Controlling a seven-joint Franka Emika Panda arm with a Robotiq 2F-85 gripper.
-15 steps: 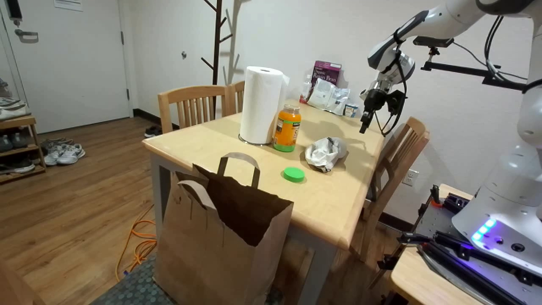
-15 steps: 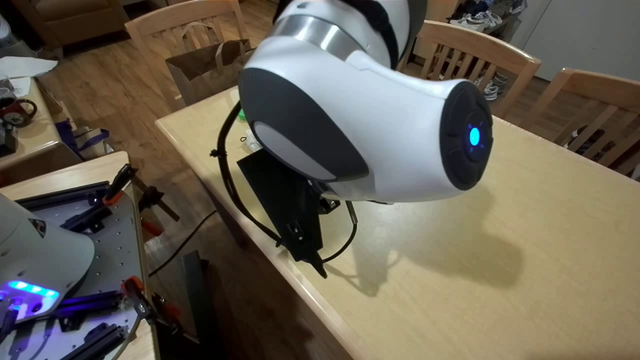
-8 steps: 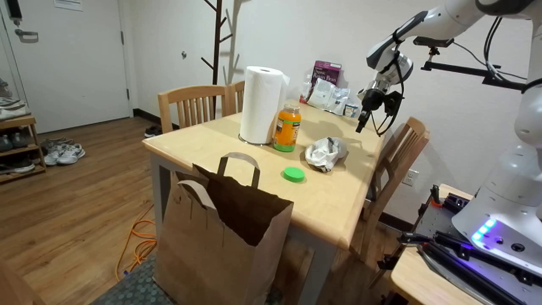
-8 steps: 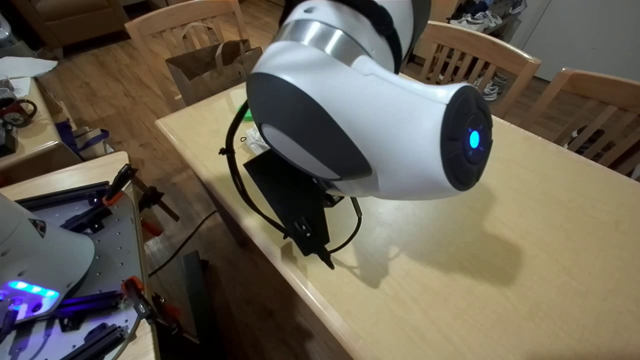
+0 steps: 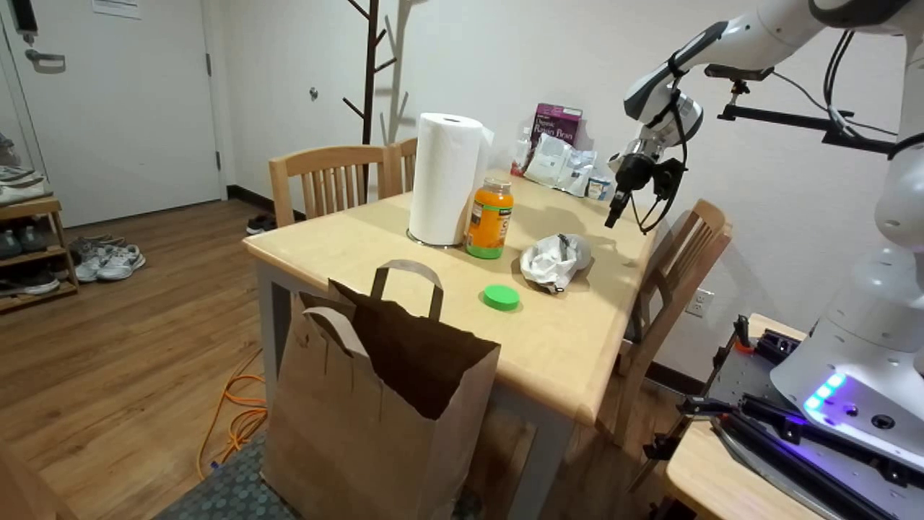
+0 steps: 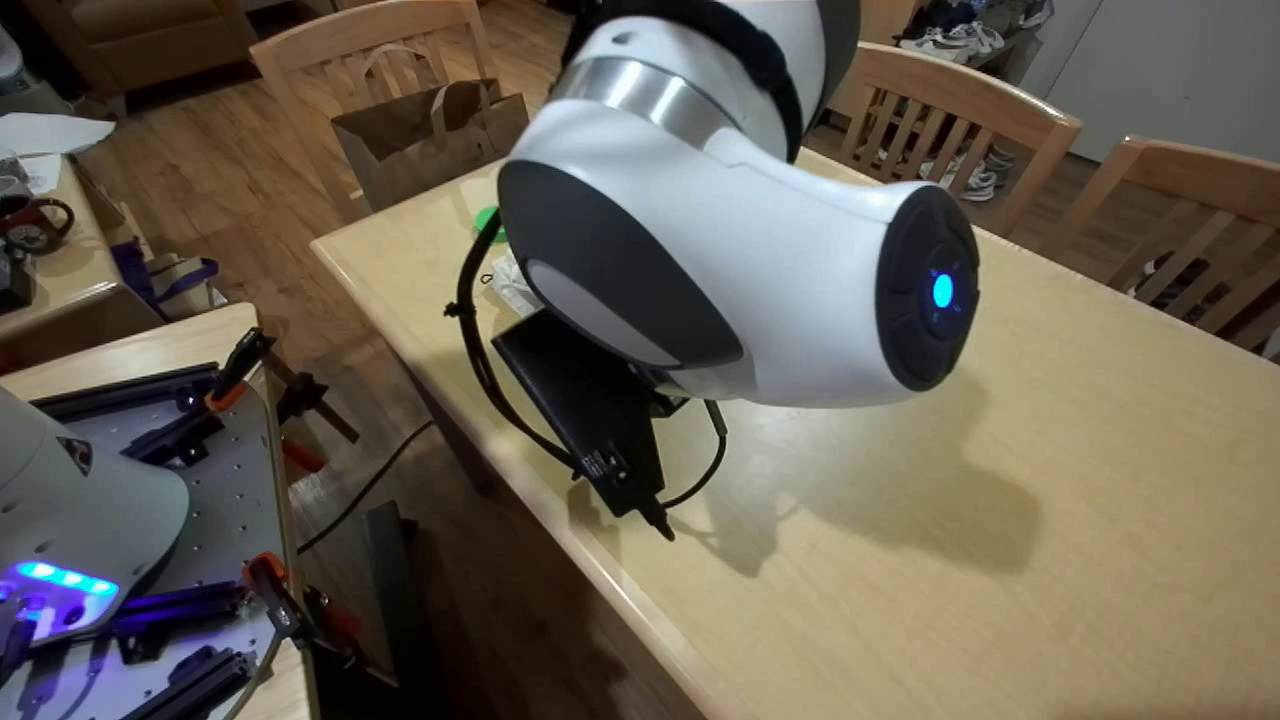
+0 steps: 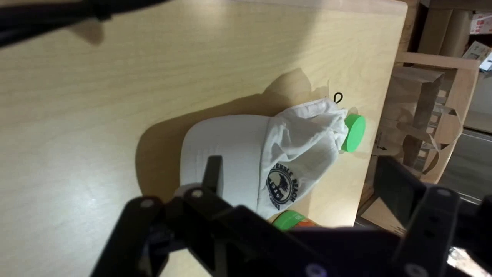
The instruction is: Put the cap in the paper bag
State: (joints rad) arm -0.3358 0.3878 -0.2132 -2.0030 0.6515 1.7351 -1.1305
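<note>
My black two-finger gripper hangs above the light wooden table, jaws wide apart — clear of the white fabric baseball cap. Cap lies on the table, brim pointing away from the brown paper bag. Bag stands on a patterned grey chair seat by the table edge — mouth up. Round green lid lies near the cap's crown. Orange jar with a green base and white paper towel roll stand upright. In an exterior view, my white arm hides most of the cap.

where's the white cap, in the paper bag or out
Out: the white cap lies on the table, apart from the paper bag.
</note>
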